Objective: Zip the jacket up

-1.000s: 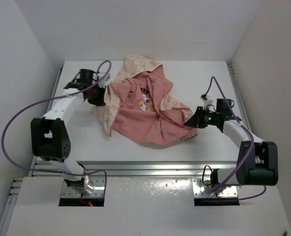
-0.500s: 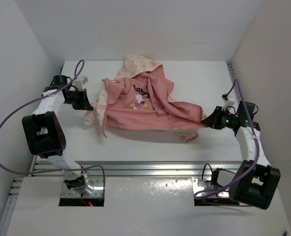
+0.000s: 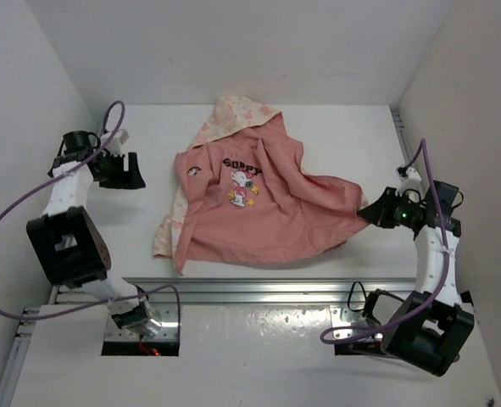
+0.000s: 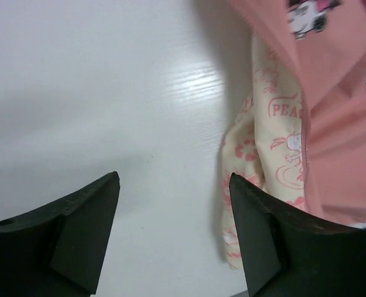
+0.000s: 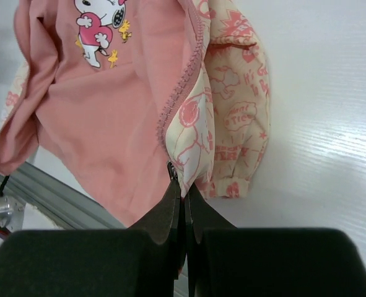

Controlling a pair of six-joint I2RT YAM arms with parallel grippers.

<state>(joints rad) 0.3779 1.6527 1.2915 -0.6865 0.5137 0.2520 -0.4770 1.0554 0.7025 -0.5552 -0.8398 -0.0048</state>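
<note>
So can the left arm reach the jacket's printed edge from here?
Probably yes: the left claw is open over the table, and the jacket lies just beside it with nothing between.

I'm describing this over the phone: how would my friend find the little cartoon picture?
On the white table lies a salmon-pink jacket, spread open. Below its floral hood, under dark lettering, sits the cartoon print: a white dog hugging a red heart, bigger than the small patch beside it.

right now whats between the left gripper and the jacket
Nothing but bare table: the open left gripper hangs apart from the jacket. The top view shows it, the left wrist view too.
</note>
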